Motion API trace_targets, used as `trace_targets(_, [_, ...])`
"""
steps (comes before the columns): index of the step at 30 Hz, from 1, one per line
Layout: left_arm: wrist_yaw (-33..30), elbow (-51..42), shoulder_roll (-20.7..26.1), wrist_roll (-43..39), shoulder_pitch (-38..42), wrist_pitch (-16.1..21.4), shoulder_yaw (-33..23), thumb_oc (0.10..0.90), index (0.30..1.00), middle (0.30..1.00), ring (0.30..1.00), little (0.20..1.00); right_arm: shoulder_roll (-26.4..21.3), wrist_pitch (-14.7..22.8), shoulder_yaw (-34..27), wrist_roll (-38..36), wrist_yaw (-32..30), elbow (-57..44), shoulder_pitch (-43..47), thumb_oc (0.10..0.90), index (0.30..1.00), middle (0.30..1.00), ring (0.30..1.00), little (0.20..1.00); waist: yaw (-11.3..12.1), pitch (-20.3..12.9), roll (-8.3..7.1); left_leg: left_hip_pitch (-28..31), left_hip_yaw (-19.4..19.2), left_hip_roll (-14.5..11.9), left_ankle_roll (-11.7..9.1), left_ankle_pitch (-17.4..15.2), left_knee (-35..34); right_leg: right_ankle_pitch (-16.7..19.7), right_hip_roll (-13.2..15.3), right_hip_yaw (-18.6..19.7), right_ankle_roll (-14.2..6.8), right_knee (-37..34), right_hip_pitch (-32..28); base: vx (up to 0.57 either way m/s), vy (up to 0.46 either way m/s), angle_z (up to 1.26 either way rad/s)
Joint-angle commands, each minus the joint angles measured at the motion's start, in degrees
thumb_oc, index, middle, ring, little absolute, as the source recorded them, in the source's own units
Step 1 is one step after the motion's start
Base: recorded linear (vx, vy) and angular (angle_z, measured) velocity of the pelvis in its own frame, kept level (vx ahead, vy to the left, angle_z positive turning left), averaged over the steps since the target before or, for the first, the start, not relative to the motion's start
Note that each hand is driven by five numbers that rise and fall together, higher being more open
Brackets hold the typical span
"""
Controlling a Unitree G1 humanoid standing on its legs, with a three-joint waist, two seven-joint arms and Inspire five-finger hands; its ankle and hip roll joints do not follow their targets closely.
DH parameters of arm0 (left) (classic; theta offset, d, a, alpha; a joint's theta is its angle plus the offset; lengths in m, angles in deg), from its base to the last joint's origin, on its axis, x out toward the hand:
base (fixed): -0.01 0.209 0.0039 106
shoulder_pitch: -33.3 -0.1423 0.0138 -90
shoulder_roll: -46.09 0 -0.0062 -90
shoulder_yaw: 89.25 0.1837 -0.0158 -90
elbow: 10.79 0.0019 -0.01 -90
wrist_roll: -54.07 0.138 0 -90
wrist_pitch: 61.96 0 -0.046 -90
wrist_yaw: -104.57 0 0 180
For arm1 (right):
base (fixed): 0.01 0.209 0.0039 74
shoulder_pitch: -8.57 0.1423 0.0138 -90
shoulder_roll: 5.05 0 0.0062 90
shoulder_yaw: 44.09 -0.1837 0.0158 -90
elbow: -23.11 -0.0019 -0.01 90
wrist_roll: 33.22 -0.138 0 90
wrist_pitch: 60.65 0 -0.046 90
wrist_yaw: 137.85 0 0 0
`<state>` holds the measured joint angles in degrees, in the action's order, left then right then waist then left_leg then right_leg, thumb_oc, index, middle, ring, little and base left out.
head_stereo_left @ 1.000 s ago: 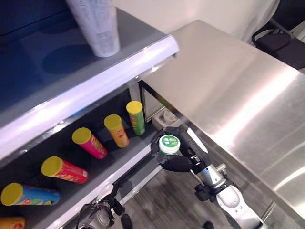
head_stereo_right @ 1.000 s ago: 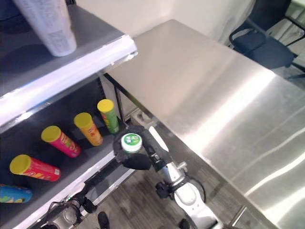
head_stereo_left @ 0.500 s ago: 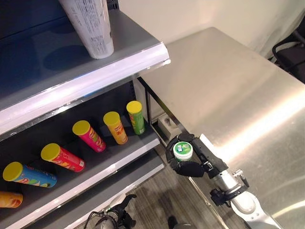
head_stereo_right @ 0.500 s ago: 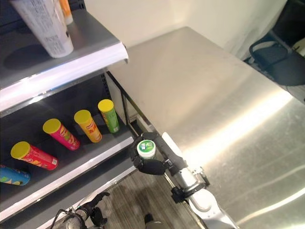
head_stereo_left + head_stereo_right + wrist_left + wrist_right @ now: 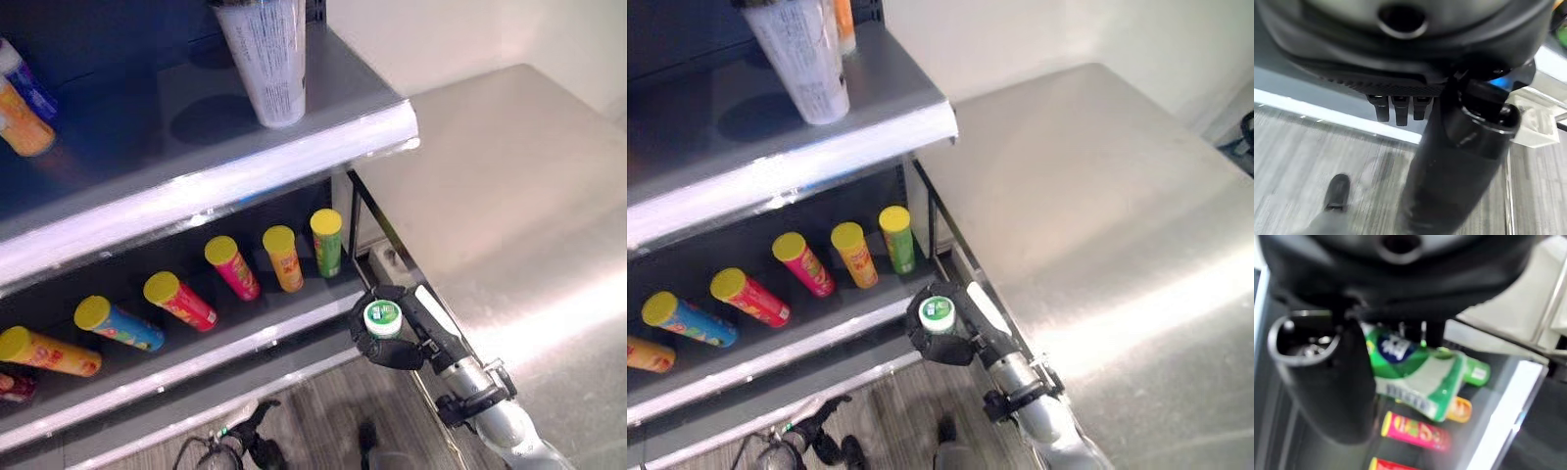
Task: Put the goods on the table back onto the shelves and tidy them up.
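Observation:
My right hand (image 5: 400, 345) is shut on a green can with a white-and-green lid (image 5: 382, 317), held upright just in front of the lower shelf's front edge (image 5: 294, 333) at its right end. In the right wrist view the green can (image 5: 1415, 371) lies between the thumb (image 5: 1327, 382) and the fingers, with the shelf's cans beyond it. On the lower shelf stand several yellow-lidded cans, the nearest a green one (image 5: 326, 242), then an orange one (image 5: 283, 258) and a pink one (image 5: 232, 266). My left hand (image 5: 1400, 58) hangs over the floor, fingers relaxed.
The bare steel table (image 5: 509, 186) stretches to the right of the shelves. On the upper shelf (image 5: 323, 137) stand a tall white tube (image 5: 266, 59) and an orange bottle (image 5: 20, 125). Grey wood-look floor (image 5: 323, 421) lies below.
The camera has swung, so the shelves sit further right in the picture. My right hand, still holding the green can, is now closer to the lower shelf's right end.

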<state>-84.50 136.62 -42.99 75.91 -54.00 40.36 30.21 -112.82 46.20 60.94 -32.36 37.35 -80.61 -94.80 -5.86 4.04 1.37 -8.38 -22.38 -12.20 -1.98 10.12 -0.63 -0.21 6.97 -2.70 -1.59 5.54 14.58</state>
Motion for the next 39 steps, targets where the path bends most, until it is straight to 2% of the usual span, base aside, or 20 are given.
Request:
trace_targets(1, [1.8, -4.7, 3.6, 3.8, 1.4, 2.0, 2.2, 0.8, 0.9, 0.9, 0.9, 0.9, 0.9, 2.8, -2.7, -1.3, -1.5, -6.0, 2.3, 0.4, 0.3, 0.3, 0.3, 0.3, -0.5, -0.1, 0.64, 8.3, -0.3, -5.2, -8.1, -8.3, -0.4, 2.3, 4.9, 1.6, -8.6, -6.0, -5.8, 0.02, 0.471, 0.52])
trace_targets(4, [2.6, -7.4, 4.7, 5.4, 4.1, 2.0, 4.7, 0.8, 0.9, 0.9, 0.9, 0.9, 1.5, 2.1, -3.3, 0.2, -1.9, -6.7, 2.4, 0.4, 0.3, 0.3, 0.3, 0.3, -1.0, -0.1, 1.17, 8.3, -1.0, -3.4, -8.1, -8.6, -3.6, 4.3, 6.0, 2.1, -9.4, -7.1, -4.7, -0.02, 0.369, 0.26])
trace_targets(8, [3.7, -10.9, 6.5, 6.8, 6.8, 2.1, 7.6, 0.8, 0.9, 0.9, 0.9, 0.9, 4.7, 0.4, -1.8, 1.0, -2.9, -5.3, 3.9, 0.4, 0.3, 0.3, 0.3, 0.3, -0.8, 0.0, 0.23, 6.2, 0.0, 2.3, -6.0, -11.6, -4.0, 12.7, 9.9, 3.4, -12.2, -9.6, -2.7, -0.01, 0.411, 0.12])
trace_targets(9, [2.8, -10.0, 7.1, 5.3, 7.3, 1.4, 6.1, 0.8, 0.9, 0.9, 0.9, 0.9, 6.2, -0.3, -0.7, 1.1, -3.8, -4.3, 5.2, 0.4, 0.3, 0.3, 0.3, 0.3, 0.2, 0.5, -0.49, 5.3, 1.1, 4.9, -4.6, -12.5, -4.2, 15.8, 11.4, 3.9, -12.9, -10.0, -1.3, -0.05, 0.375, 0.23])
trace_targets(12, [0.5, -5.3, 7.4, 2.2, 5.3, 0.3, 1.1, 0.8, 0.9, 0.9, 0.9, 0.9, 6.4, -0.4, -0.7, 6.5, -7.0, -3.4, 7.3, 0.4, 0.3, 0.3, 0.3, 0.3, 1.1, 0.9, -1.33, 4.6, 1.4, 6.6, -2.9, -13.6, -4.4, 19.5, 11.3, 5.5, -13.2, -10.1, 0.0, -0.01, 0.213, 0.11])
trace_targets(14, [0.2, -4.3, 7.2, 1.3, 4.2, 0.2, -0.3, 0.8, 0.9, 0.9, 0.9, 0.9, 6.6, -0.5, -1.1, 7.5, -7.7, -3.4, 7.6, 0.4, 0.3, 0.3, 0.3, 0.3, 1.1, 1.1, -1.3, 4.7, 0.9, 6.8, -2.4, -14.1, -4.4, 19.1, 10.3, 6.7, -12.6, -9.7, 0.3, 0.01, 0.153, -0.09])
trace_targets(16, [0.4, -2.8, 6.8, 0.2, 2.1, 0.1, -1.7, 0.8, 0.9, 0.9, 0.9, 0.9, 6.5, -0.1, -3.1, 7.6, -9.0, -4.5, 6.8, 0.4, 0.3, 0.3, 0.3, 0.3, 0.6, 1.4, -0.93, 5.3, -0.4, 6.8, -1.4, -14.2, -4.4, 14.7, 6.4, 8.8, -11.0, -6.6, 0.3, 0.01, 0.256, -0.09])
trace_targets(17, [0.1, -0.4, 6.4, 0.2, 1.6, -0.2, -2.1, 0.8, 0.9, 0.9, 0.9, 0.9, 6.2, 1.1, -4.3, 9.6, -11.3, -5.9, 6.3, 0.4, 0.3, 0.3, 0.3, 0.3, 0.7, 1.6, -0.43, 5.5, -2.3, 6.9, -0.7, -14.6, -4.4, 8.8, 2.3, 7.9, -9.6, -3.7, -0.5, 0.0, 0.257, -0.35])
trace_targets(18, [0.1, -0.3, 6.3, 0.3, 1.6, -0.1, -2.1, 0.8, 0.9, 0.9, 0.9, 0.9, 6.1, 1.1, -4.3, 9.6, -11.4, -5.9, 6.2, 0.4, 0.3, 0.3, 0.3, 0.3, 0.8, 1.7, -0.37, 5.6, -2.3, 6.9, -0.7, -14.7, -4.4, 8.6, 2.2, 7.9, -9.6, -3.4, -0.5, -0.06, 0.291, -0.58])
trace_targets(19, [-0.1, 1.2, 6.1, 0.3, 1.2, -0.3, -2.5, 0.8, 0.9, 0.9, 0.9, 0.9, 6.0, 2.3, -5.5, 12.8, -14.4, -6.3, 6.4, 0.4, 0.3, 0.3, 0.3, 0.3, 1.3, 1.5, -0.46, 5.1, -4.1, 7.7, 0.0, -15.2, -4.4, 3.5, -2.6, 4.3, -8.5, -1.0, -1.6, -0.01, 0.204, -0.82])
trace_targets(20, [0.1, 2.3, 5.5, 1.2, 0.8, -0.1, -2.2, 0.8, 0.9, 0.9, 0.9, 0.9, 6.0, 3.2, -6.7, 13.6, -15.0, -6.9, 5.7, 0.4, 0.3, 0.3, 0.3, 0.3, 1.2, 0.8, -0.83, 5.2, -4.6, 8.8, 0.4, -16.0, -4.4, 1.0, -6.8, 4.7, -8.6, 0.9, -1.8, 0.01, 0.227, -0.68])
trace_targets(25, [-0.2, 4.1, 3.2, 3.4, 1.9, 0.2, -0.1, 0.8, 0.9, 0.9, 0.9, 0.9, 4.5, 2.7, -8.7, 15.5, -16.9, -6.3, 4.6, 0.4, 0.3, 0.3, 0.3, 0.3, 0.2, 1.3, -0.56, 8.5, -3.5, 10.8, 0.9, -17.4, -4.3, -0.5, -9.6, 8.0, -7.4, 0.3, -2.2, 0.11, 0.042, -0.12])
trace_targets(27, [-1.8, 3.1, 3.1, 4.1, 2.6, 0.3, -0.7, 0.8, 0.9, 0.9, 0.9, 0.9, 3.0, 3.3, -9.6, 16.6, -17.3, -6.4, 3.2, 0.4, 0.3, 0.3, 0.3, 0.3, 0.9, 2.8, -1.0, 6.4, -4.4, 10.1, -0.8, -17.6, 6.8, -0.4, -9.0, 7.6, -5.5, -1.5, -4.5, 0.12, -0.059, 0.12])
trace_targets(29, [-2.2, 2.6, 2.8, 3.5, 3.3, 0.2, -0.6, 0.8, 0.9, 0.9, 0.9, 0.9, 2.3, 3.3, -9.1, 16.7, -17.7, -6.0, 3.6, 0.4, 0.3, 0.3, 0.3, 0.3, 1.2, 3.6, -1.64, 4.2, -4.1, 8.9, -1.5, -17.5, 11.9, -0.5, -8.7, 7.4, -4.8, -2.0, -5.5, 0.04, -0.071, 0.49])
trace_targets(30, [-2.5, 2.0, 3.0, 2.6, 3.6, 0.2, -1.2, 0.8, 0.9, 0.9, 0.9, 0.9, 1.6, 3.5, -8.8, 17.5, -18.3, -5.6, 4.1, 0.4, 0.3, 0.3, 0.3, 0.3, 1.8, 4.0, -1.92, 1.8, -2.4, 8.0, -2.0, -17.6, 16.7, -0.6, -8.4, 7.3, -4.3, -2.8, -6.3, 0.09, -0.052, 0.38])
trace_targets(31, [-2.4, 0.9, 2.7, -1.1, 1.8, 0.8, -3.0, 0.8, 0.9, 0.9, 0.9, 0.9, 0.8, 3.2, -8.4, 20.1, -20.6, -4.5, 5.4, 0.4, 0.3, 0.3, 0.3, 0.3, 3.3, 4.2, -3.21, -2.4, 1.1, 4.6, -2.2, -18.6, 18.9, -0.7, -5.5, 7.0, -4.9, -4.6, -7.8, 0.08, -0.013, 0.2])
trace_targets(32, [-2.3, 0.8, 2.8, -1.1, 1.7, 0.8, -3.0, 0.8, 0.9, 0.9, 0.9, 0.9, 0.9, 3.2, -8.3, 20.1, -20.6, -4.5, 5.4, 0.4, 0.3, 0.3, 0.3, 0.3, 3.2, 4.1, -3.25, -2.4, 1.2, 4.7, -2.2, -18.6, 18.8, -0.7, -5.4, 6.9, -5.0, -4.7, -7.8, 0.17, 0.095, 0.0])
trace_targets(35, [-1.7, 2.0, 1.4, -3.4, -1.0, 0.6, -4.6, 0.8, 0.9, 0.9, 0.9, 0.9, 1.8, 3.2, -7.4, 18.3, -20.3, -4.5, 5.0, 0.4, 0.3, 0.3, 0.3, 0.3, 4.6, 2.7, -3.95, -2.8, 5.7, 1.1, -3.3, -13.4, 9.8, -1.1, -3.2, 6.2, -5.4, -5.3, -6.8, 0.16, 0.141, -0.05])
trace_targets(36, [-2.1, 2.8, 1.3, -3.0, -1.5, 0.5, -4.5, 0.8, 0.9, 0.9, 0.9, 0.9, 1.4, 2.8, -7.5, 18.8, -20.6, -4.1, 4.8, 0.4, 0.3, 0.3, 0.3, 0.3, 5.4, 2.5, -3.63, -3.4, 8.7, -1.2, -4.7, -9.0, 4.0, -1.5, -2.7, 6.6, -5.4, -5.9, -6.4, 0.13, 0.2, -0.09])
trace_targets(39, [-2.0, 2.4, 1.6, -1.4, -2.4, 0.6, -3.7, 0.8, 0.9, 0.9, 0.9, 0.9, 0.8, 2.0, -8.5, 20.6, -20.9, -3.8, 3.3, 0.4, 0.3, 0.3, 0.3, 0.3, 4.8, 1.4, -1.47, -0.9, 5.6, -3.0, -6.5, -6.4, -1.9, -1.7, -1.0, 6.5, -6.3, -7.5, -7.5, 0.22, 0.308, -0.25])
